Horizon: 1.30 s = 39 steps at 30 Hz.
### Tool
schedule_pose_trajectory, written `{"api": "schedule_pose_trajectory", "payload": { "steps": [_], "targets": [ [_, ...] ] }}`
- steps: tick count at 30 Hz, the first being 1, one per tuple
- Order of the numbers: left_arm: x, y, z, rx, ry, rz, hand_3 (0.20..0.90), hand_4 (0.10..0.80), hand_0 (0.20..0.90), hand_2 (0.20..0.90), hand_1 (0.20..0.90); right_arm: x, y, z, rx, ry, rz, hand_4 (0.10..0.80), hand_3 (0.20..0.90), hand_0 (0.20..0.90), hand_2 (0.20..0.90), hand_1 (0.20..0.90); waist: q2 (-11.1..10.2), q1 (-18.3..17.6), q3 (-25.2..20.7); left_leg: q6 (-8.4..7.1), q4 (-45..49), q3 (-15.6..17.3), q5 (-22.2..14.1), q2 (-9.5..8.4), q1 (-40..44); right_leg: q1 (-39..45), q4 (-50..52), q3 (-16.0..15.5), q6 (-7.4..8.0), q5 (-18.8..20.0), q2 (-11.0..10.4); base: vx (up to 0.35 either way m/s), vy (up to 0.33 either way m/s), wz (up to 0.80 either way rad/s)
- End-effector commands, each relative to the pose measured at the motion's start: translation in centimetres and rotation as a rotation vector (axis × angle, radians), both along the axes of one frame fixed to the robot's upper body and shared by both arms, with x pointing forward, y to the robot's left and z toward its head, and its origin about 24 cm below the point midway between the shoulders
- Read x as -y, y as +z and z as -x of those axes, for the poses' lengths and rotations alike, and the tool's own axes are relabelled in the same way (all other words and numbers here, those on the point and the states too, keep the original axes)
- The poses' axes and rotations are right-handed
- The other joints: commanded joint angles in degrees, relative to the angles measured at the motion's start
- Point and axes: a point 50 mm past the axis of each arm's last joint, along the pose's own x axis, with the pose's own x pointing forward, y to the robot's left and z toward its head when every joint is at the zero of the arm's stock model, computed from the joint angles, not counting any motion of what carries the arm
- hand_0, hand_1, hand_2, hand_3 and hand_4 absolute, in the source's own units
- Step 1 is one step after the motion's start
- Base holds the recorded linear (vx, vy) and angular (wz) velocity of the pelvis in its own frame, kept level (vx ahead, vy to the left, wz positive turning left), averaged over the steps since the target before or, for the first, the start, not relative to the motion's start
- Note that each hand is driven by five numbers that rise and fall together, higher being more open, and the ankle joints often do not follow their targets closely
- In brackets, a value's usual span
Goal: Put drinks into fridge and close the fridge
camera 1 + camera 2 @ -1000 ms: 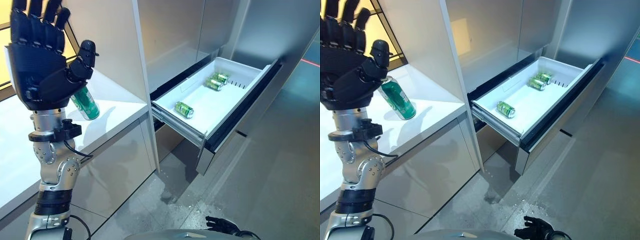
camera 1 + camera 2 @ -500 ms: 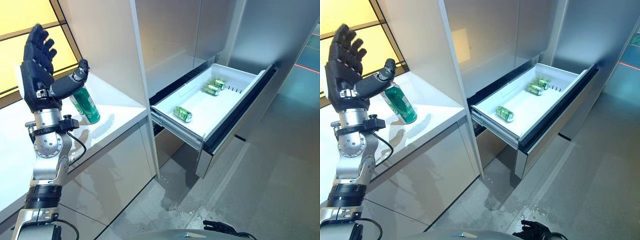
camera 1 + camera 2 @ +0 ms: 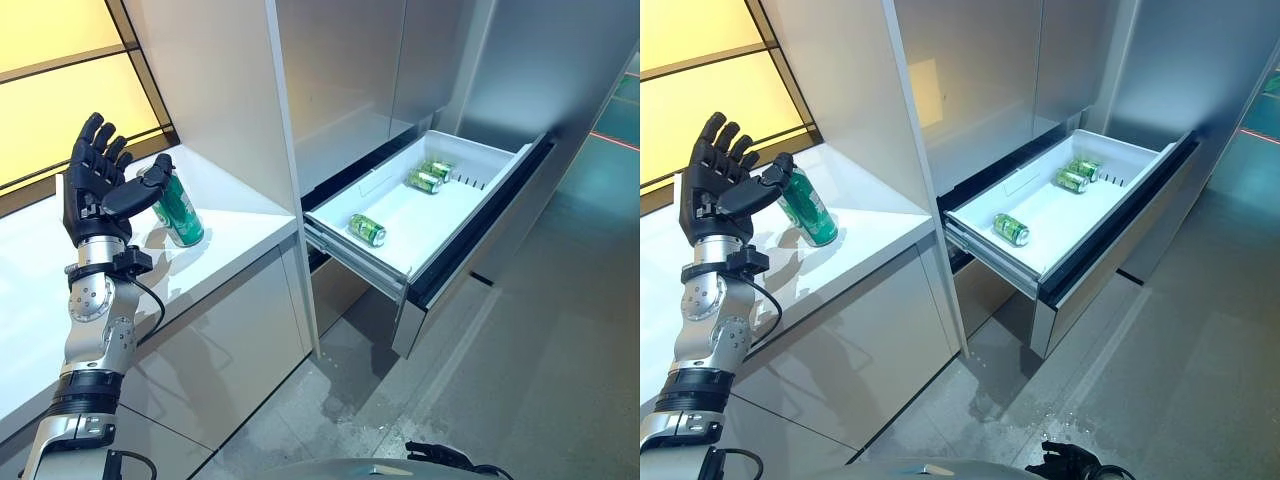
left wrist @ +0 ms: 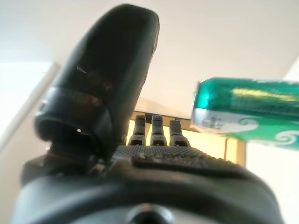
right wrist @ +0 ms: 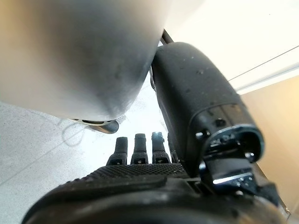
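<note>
White desk (image 3: 230, 225) at our left: our left hand (image 3: 92, 190) raised over it, fingers spread, thumb just beside an upright green can (image 3: 178, 210), not gripping. Right hand (image 3: 1065, 462) hangs low above the floor, fingers relaxed. Farther off, open fridge drawer (image 3: 520, 160) holds three cans (image 3: 367, 229).

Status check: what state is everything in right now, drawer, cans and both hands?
Fridge drawer: pulled open.
Three cans in drawer: lying on their sides.
Green can on counter: upright, not gripped.
Left hand: open, beside that can.
Right hand: low, idle, fingers straight.
</note>
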Motion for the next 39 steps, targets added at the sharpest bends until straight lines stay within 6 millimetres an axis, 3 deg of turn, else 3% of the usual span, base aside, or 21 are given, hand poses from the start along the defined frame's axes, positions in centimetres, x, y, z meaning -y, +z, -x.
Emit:
{"api": "schedule_pose_trajectory", "payload": {
  "steps": [1, 10, 29, 39],
  "targets": [
    [-1.5, 6.1, -0.3, 0.23, 0.013, -0.093, 0.9, 0.8, 0.9, 0.9, 0.9, 0.9, 0.1, 0.3, -0.038, 0.039, 0.015, 0.8, 0.9, 0.9, 0.9, 0.9, 0.5, -0.8, -0.6, 1.9, 0.9, 1.0, -6.5, -2.03, 0.6, -2.0, 6.7, 0.5, 4.37, -6.6, -1.2, 0.0, 0.0, 0.0],
    [-1.7, 6.3, -0.8, 0.21, -0.079, -0.095, 0.9, 0.8, 0.9, 0.9, 0.9, 1.4, 0.2, 0.3, -0.042, 0.038, 0.02, 0.8, 0.9, 0.9, 0.9, 0.9, 0.8, -1.1, -0.4, 1.86, 0.9, 1.2, -6.6, -2.01, 0.9, -1.8, 6.6, 0.8, 4.54, -6.6, -1.2, 0.0, 0.0, 0.0],
    [-2.4, 8.4, -1.6, 0.095, -0.017, -0.341, 0.9, 0.8, 0.9, 0.9, 0.9, 2.0, 0.3, 0.5, -0.052, 0.02, 0.032, 0.8, 0.9, 0.9, 0.9, 0.9, 1.3, -2.0, -0.4, 2.14, 1.0, 2.1, -6.8, -2.07, 1.0, -2.0, 6.7, 1.9, 4.83, -6.5, -1.1, 0.002, 0.001, -0.01],
    [-3.0, 8.5, -1.9, 0.052, 0.046, -0.351, 0.9, 0.8, 0.9, 0.9, 0.9, 2.2, 0.4, 0.7, -0.056, 0.015, 0.041, 0.8, 0.9, 0.9, 0.9, 0.9, 1.4, -2.6, -0.2, 2.46, 1.1, 2.3, -7.1, -2.35, 1.1, -2.2, 6.7, 2.9, 5.06, -6.2, -1.1, 0.005, 0.005, -0.03]
  ]
}}
